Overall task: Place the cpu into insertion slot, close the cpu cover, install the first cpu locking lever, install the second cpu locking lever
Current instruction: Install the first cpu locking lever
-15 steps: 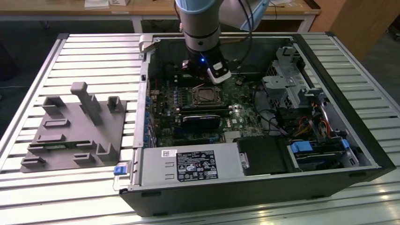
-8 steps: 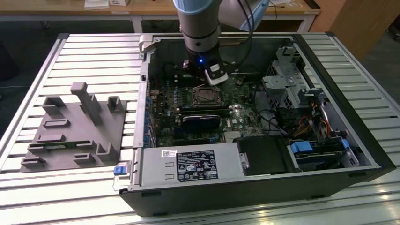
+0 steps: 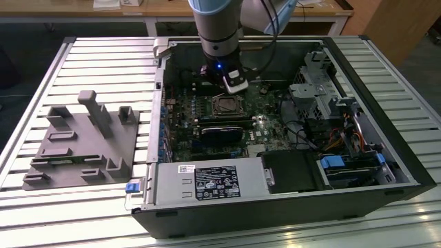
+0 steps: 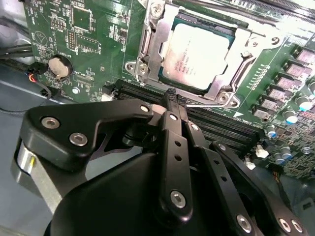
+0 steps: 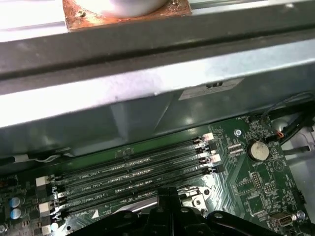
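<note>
Seated cpu [image 4: 197, 54] — second wrist view

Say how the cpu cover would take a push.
The cpu cover is a thin metal frame, so probably stiff yet bendable under a hard push. Lying flat around the cpu, it likely won't tip or roll. Its shiny face may be slippery.

Dull silvery-tan metal face of the cpu [image 4: 197, 56], matt with a soft sheen, framed by the brighter bare metal of the cpu cover [image 4: 153, 46]. Around them lie a glossy green circuit board [image 4: 93, 44] and long black plastic memory slots [image 5: 133, 172]. The gripper [image 4: 170, 96] has smooth black satin links with shiny silver screw heads. Grey sheet-metal case wall [image 5: 147, 83], ribbed pale metal table [image 3: 103, 57], matt grey plastic fixture [image 3: 82, 139]
</note>
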